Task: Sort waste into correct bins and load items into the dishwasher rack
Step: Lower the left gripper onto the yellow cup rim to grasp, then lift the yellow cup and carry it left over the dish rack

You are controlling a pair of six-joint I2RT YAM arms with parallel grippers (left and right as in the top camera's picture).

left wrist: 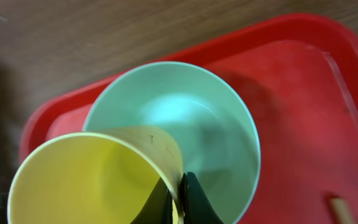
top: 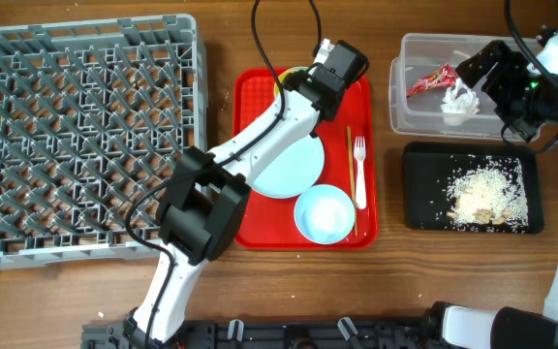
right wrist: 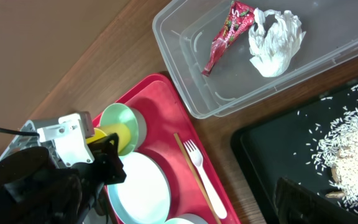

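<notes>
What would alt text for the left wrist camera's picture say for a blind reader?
The left gripper pinches the wall of a small yellow cup, which tilts in front of a pale green bowl on a red tray; wooden table beyond.

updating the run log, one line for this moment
left gripper: shut on yellow cup | right gripper: open, empty | wrapper, napkin: in clear tub

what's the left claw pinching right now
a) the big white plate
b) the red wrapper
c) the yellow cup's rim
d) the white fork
c: in the left wrist view the left claw is closed on the wall of the yellow cup at its rim, with the green bowl right behind it on the red tray.
</notes>
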